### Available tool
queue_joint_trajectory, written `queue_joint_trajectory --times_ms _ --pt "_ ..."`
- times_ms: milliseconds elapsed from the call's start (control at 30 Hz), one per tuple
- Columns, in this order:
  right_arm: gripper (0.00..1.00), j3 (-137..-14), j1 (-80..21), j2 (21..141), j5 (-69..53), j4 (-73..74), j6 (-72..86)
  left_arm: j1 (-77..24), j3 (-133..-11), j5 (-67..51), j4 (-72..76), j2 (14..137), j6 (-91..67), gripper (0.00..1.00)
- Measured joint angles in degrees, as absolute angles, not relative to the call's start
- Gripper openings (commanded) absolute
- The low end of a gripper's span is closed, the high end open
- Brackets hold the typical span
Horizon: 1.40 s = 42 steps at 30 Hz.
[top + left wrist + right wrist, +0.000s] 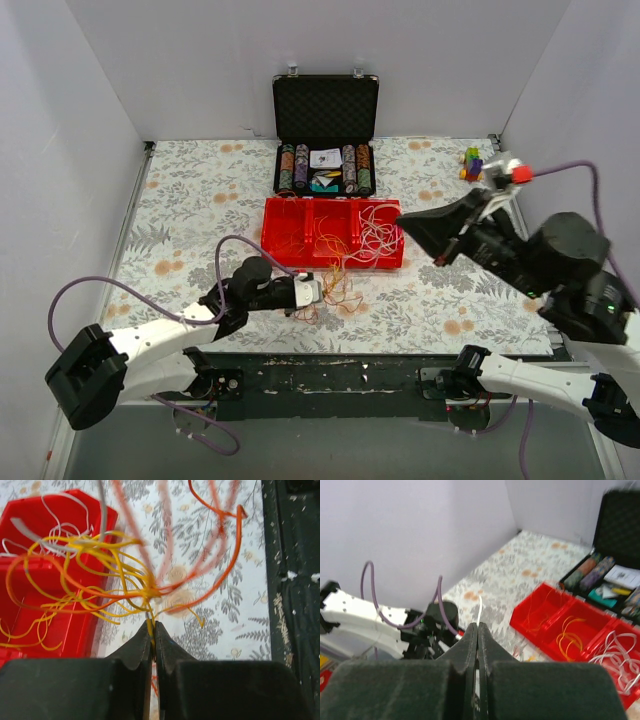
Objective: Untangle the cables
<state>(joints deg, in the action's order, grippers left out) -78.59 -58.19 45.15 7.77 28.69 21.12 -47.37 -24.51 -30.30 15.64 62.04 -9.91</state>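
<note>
My left claw (153, 626) pinches tight on a yellow strand of the cables (100, 565). Their loops fan out over the red tray (30, 622) and the flowered tabletop (210, 625).

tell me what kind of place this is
Probably a robot lab test booth: plain white walls box in a floral-cloth table, and staged props, a red tray and a poker-chip case, sit on it.

Bright, even light from overhead; shadows on the surface (180, 200) are faint. The overhead view is sharp. In the left wrist view, cables (147, 587) nearest the lens blur and the left claw (153, 625) is dark. The right wrist view is soft, its case (620, 520) smeared.
</note>
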Motion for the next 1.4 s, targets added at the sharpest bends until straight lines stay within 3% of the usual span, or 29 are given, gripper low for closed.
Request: queue_joint_trajectory --times_ms 267,800,1400 --pt "0.01 -97.8 -58.2 45.4 15.4 34.4 15.9 -47.0 -20.2 -25.5 10.1 59.0 -4.0 0.0" --pt "0.01 -118.6 -58.2 52.5 26.2 41.5 5.9 -45.9 -18.3 -22.4 7.7 57.1 3.5 0.0" --pt "0.01 -114.4 -59.2 45.8 30.9 38.5 3.2 -42.7 -14.7 -23.3 6.6 53.9 5.7 0.0"
